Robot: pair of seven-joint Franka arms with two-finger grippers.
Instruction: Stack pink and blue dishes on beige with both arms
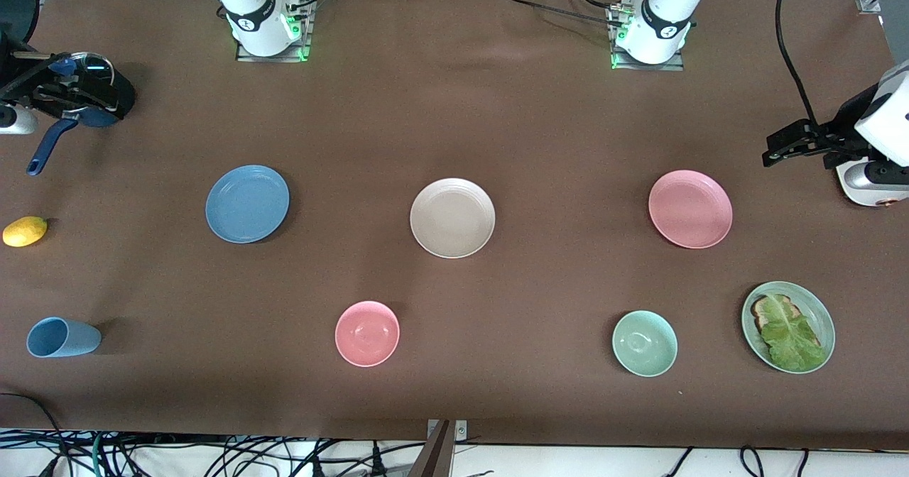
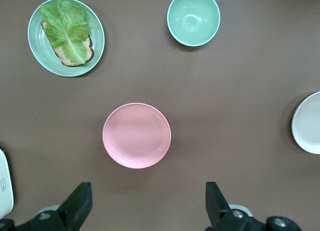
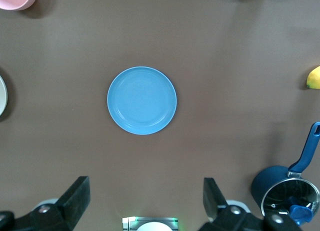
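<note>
Beige plate (image 1: 452, 218): flat on the brown table (image 1: 454, 108), mid-table, between the blue plate and the pink plate; nothing rests on it. Its edge shows in the left wrist view (image 2: 307, 123).
Blue plate (image 1: 247, 204): flat on the table toward the right arm's end, well apart from the beige plate, bare; seen from above in the right wrist view (image 3: 142, 100).
Pink plate (image 1: 690, 209): flat on the table toward the left arm's end, well apart from the beige plate, bare; seen from above in the left wrist view (image 2: 136, 135).
Left gripper (image 2: 147, 206): raised high at the left arm's end of the table, fingers (image 2: 75, 203) spread wide, nothing between them; the pink plate lies on the table ahead of them.
Right gripper (image 3: 145, 203): raised high at the right arm's end of the table, fingers (image 3: 74, 196) spread wide, nothing between them; the blue plate lies on the table ahead of them.
Pink bowl (image 1: 367, 333): nearer the front camera than the beige plate, empty.
Green bowl (image 1: 645, 343): nearer the front camera than the pink plate, empty.
Green plate (image 1: 817, 314): beside the green bowl at the left arm's end; carries a slice of bread (image 1: 763, 311) with a lettuce leaf (image 1: 792, 335) on it.
Blue cup (image 1: 62, 337): on its side, near the front edge at the right arm's end.
Lemon (image 1: 25, 231): at the table edge, right arm's end.
Blue saucepan (image 3: 285, 188): farther from the front camera than the lemon, with a glass lid.
</note>
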